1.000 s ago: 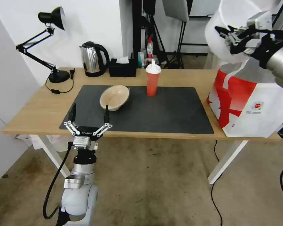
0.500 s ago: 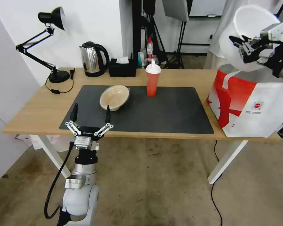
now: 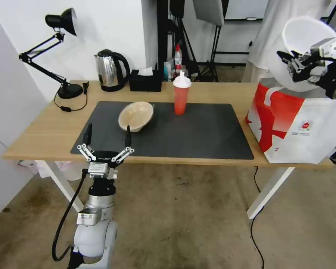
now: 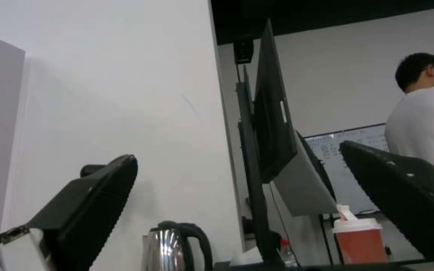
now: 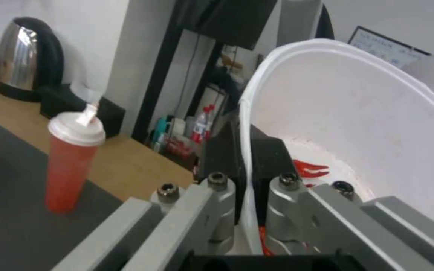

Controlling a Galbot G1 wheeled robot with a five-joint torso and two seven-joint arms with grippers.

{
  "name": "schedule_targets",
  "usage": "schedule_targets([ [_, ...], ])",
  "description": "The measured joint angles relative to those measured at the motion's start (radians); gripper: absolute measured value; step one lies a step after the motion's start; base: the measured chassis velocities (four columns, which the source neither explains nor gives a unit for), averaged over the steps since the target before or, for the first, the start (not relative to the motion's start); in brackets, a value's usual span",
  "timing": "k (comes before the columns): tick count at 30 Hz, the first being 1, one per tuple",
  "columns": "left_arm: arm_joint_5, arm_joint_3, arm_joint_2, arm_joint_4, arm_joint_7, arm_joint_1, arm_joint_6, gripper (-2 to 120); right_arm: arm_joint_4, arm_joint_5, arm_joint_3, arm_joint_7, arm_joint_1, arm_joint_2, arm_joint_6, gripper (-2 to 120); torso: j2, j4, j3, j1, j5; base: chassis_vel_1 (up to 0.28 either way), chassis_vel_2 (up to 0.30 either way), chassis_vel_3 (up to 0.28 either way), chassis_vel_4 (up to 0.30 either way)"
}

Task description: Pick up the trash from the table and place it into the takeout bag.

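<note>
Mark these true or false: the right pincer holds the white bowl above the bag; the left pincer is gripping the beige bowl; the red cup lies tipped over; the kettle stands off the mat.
1. The right pincer clamps the white bowl by its rim, above the takeout bag. True.
2. The left pincer grips the beige bowl. False: it is open, near the table edge, short of the bowl.
3. The red cup lies tipped over. False: it stands upright on the mat.
4. The kettle stands off the mat. True.

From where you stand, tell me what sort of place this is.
Probably an office or a studio workroom, not a home dining room. A desk lamp and a kettle stand on a light-wood table, a whiteboard hangs on the far wall, and tripod stands crowd the space behind.
</note>
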Motion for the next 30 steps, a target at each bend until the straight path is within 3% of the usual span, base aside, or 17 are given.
schedule_targets([
  [30, -0.001, -0.011, 0.0, -0.007, 0.0, 0.004, 0.0, 100, -0.041, -0.068, 0.019, -0.022, -0.048, 0.031, 0.014, 0, 0.0, 0.0001, 0.0, 0.0, 0.0, 0.0, 0.0, 0.0, 0.0],
])
